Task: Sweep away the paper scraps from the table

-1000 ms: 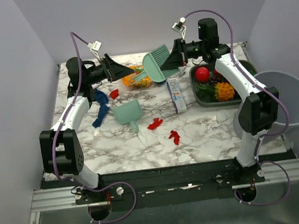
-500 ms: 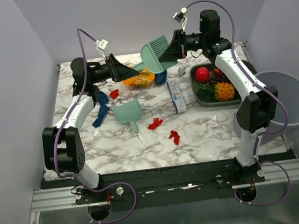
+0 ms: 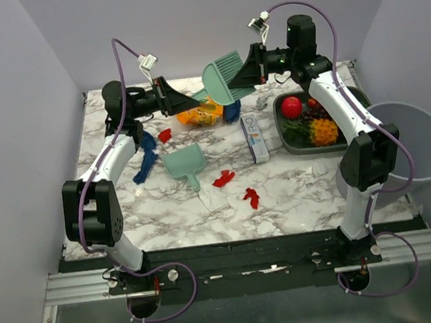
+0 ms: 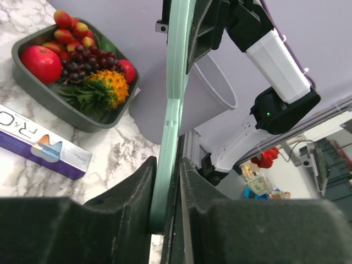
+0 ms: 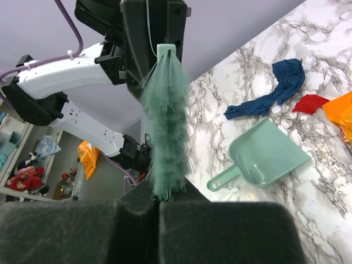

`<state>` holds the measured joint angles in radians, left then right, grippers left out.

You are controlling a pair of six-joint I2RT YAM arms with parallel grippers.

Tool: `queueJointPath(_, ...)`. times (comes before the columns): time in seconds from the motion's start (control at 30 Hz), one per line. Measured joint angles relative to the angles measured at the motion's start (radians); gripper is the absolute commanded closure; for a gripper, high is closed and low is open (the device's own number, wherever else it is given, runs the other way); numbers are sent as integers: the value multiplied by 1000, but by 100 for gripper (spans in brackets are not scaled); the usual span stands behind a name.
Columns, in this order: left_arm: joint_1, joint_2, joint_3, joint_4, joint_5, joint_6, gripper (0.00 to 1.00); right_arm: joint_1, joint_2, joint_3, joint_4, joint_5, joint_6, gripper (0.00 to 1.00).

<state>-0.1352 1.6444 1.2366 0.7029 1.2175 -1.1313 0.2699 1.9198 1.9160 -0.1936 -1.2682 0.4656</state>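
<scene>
A green hand brush (image 3: 225,78) hangs in the air over the far middle of the table (image 3: 304,186), held from both sides. My left gripper (image 3: 193,99) is shut on its handle (image 4: 171,110). My right gripper (image 3: 247,74) is shut on its bristle end (image 5: 165,126). Red paper scraps lie at the front middle (image 3: 223,178) (image 3: 251,197) and one far left (image 3: 165,134). Dark blue scraps lie at the left (image 3: 146,154) and under the brush (image 3: 232,113). The right wrist view shows a blue scrap (image 5: 275,93) and a red scrap (image 5: 311,103).
A green dustpan (image 3: 185,163) lies left of centre. An orange snack bag (image 3: 201,115) sits at the back. A toothpaste box (image 3: 254,137) lies beside a dark fruit tray (image 3: 285,142). A grey bin (image 3: 415,139) stands off the right edge.
The brush has risen and tilted, and both grippers have lifted with it. The left gripper has reached further right. Little has moved in the last half second.
</scene>
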Motion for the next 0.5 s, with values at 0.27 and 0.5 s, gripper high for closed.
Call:
queueJointPath(0.27,-1,8,29,-51,20,68,99,-3,0,-12,-19,26,-37,29)
queueJointPath(0.5,3,12,244,-706,24,665,100,-34,-8,74,-247,77,-375,24)
